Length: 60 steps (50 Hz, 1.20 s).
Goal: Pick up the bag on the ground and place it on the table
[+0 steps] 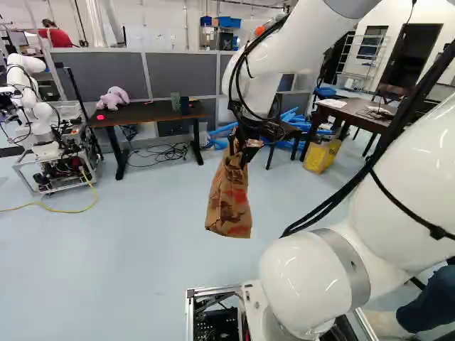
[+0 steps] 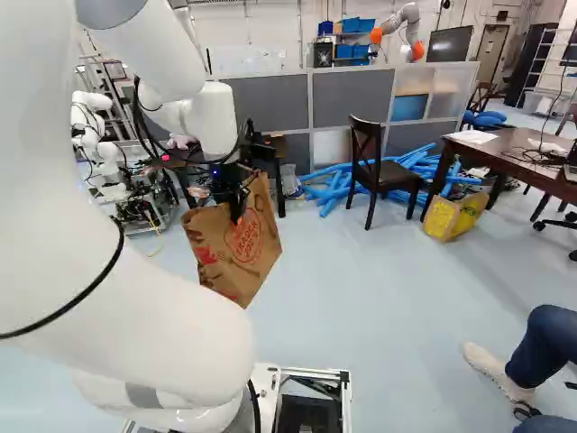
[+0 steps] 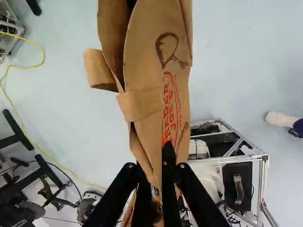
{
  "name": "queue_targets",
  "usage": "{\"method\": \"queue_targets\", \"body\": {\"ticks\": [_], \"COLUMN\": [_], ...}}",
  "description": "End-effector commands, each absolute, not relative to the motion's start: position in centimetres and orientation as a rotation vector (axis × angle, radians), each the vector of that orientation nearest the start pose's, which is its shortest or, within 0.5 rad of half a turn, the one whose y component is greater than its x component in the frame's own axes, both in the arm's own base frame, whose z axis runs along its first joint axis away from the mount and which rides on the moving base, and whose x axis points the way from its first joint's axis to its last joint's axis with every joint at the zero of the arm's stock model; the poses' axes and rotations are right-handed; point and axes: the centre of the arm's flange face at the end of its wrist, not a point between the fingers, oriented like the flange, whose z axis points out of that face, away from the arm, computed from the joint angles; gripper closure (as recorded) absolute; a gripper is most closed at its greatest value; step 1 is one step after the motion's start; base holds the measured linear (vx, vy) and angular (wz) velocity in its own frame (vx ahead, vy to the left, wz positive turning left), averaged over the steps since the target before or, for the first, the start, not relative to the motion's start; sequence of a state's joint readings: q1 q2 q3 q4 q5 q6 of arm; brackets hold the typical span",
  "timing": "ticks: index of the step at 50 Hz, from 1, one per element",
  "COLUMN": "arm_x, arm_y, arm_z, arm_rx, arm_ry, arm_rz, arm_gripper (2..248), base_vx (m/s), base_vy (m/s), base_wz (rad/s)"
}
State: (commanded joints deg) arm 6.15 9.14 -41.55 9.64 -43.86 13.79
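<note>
The brown paper bag with red print [image 2: 243,257] hangs above the pale blue floor [image 1: 142,234], its paper pinched between both fingers of the black two-fingered gripper [image 2: 237,207]. In the left base view, the dark-topped table with black legs [image 1: 153,111], bearing a pale purple plush toy [image 1: 114,99], stands beyond the bag, to its left. In the right base view, a dark wooden chair [image 2: 386,175] stands beyond the bag, to its right.

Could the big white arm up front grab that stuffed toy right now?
Probably not. Its gripper is closed on the paper bag, and the toy sits well beyond it, across the floor and near the grey partition. The base would likely have to drive closer first.
</note>
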Motion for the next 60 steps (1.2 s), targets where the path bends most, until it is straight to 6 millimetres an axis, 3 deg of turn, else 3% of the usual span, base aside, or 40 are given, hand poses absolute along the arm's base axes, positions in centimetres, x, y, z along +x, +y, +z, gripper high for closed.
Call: {"method": "queue_targets", "body": {"ticks": [45, 60], "arm_x": [37.8, 38.0], "arm_y": [4.7, 4.7], "arm_z": [57.2, 57.6], "arm_rx": [-2.955, -2.953], "arm_ry": [0.36, 0.361], "arm_rz": [-0.171, -0.178], "arm_gripper": [225, 225], "base_vx": [0.0, 0.028], "base_vy": [0.0, -0.006], "base_wz": [0.0, -0.004]}}
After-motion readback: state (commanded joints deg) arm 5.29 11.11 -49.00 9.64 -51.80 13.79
